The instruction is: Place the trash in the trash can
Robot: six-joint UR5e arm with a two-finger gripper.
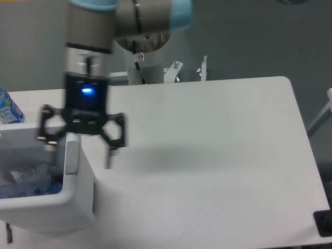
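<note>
The white trash can (78, 205) stands at the table's front left corner, its grey handle (71, 156) facing the table. Inside it lies the trash: a crushed clear bottle with a white label (28, 175), partly hidden by the bin wall. The wrapper cannot be made out. My gripper (80, 150) hangs open and empty above the bin's right rim, blurred by motion, one finger over the bin and the other over the table.
An upright bottle with a blue label (7, 108) stands at the far left edge behind the bin. The arm's base column (142, 65) rises behind the table. A dark object (324, 223) sits at the table's front right corner.
</note>
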